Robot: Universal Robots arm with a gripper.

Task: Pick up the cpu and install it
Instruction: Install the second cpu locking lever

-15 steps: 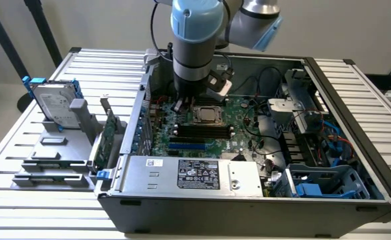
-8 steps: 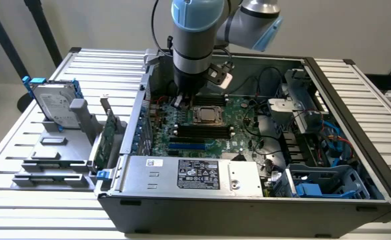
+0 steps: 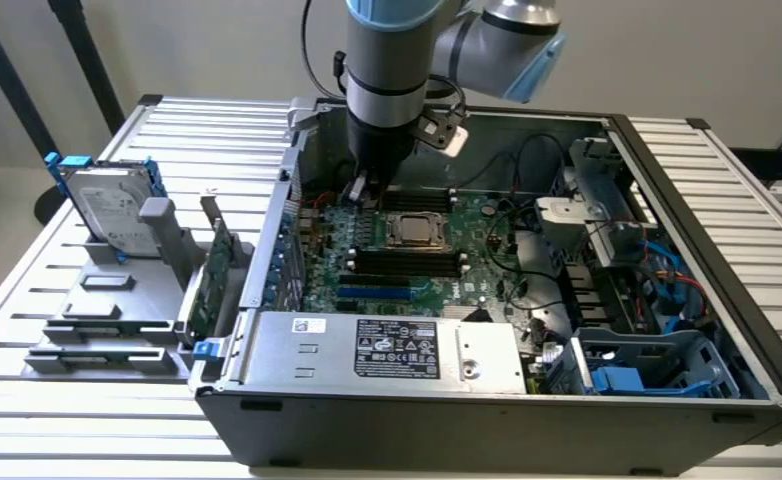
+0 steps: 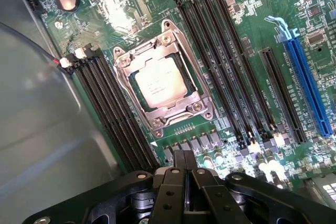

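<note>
Cpu [image 4: 159, 82] sits in socket frame [image 4: 163, 77], center of the exterior view, on green board [image 3: 418, 250] inside pc case [image 3: 525, 400]. Looks installed already; frame seems closed. Tool [image 4: 184, 169] pressed together, holding nothing, hovering just above the board near the socket.
</note>
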